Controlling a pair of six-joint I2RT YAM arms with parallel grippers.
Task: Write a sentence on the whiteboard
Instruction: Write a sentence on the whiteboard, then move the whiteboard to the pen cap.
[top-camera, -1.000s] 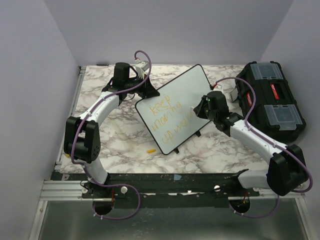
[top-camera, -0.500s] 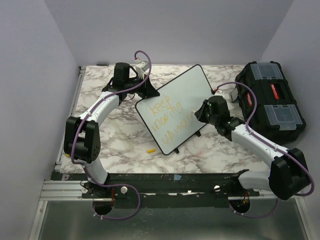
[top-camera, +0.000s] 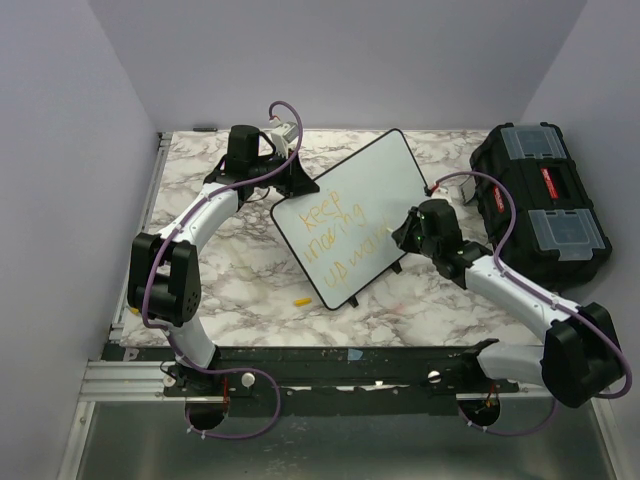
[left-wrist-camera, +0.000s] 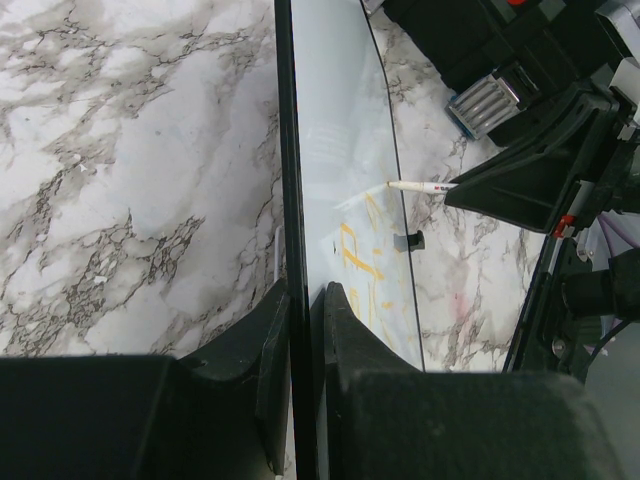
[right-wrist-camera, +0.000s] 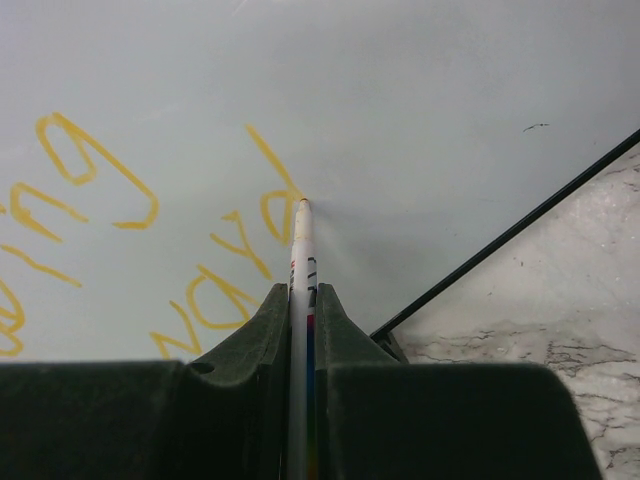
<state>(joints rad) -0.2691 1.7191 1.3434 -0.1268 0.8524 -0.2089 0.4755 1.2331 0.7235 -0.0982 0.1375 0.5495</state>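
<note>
Right arm has come lower along the whiteboard, toward the near edge of the table; the left arm has not moved.
At left, the left jaws pinch the black rim of the whiteboard, which stands tilted in the middle of the table. On its face is the sentence, three faint yellow-orange lines beginning with "keep". Further right, the right jaws pinch a thin marker, and its tip touches the board at the end of the last word. At far right sits a black toolbox, apart from the board. I judge the board stiff and light but glossy, so it may slip or swing under the push of the pen. The rim is the good place to hold it, not the written face, which would probably smear.
</note>
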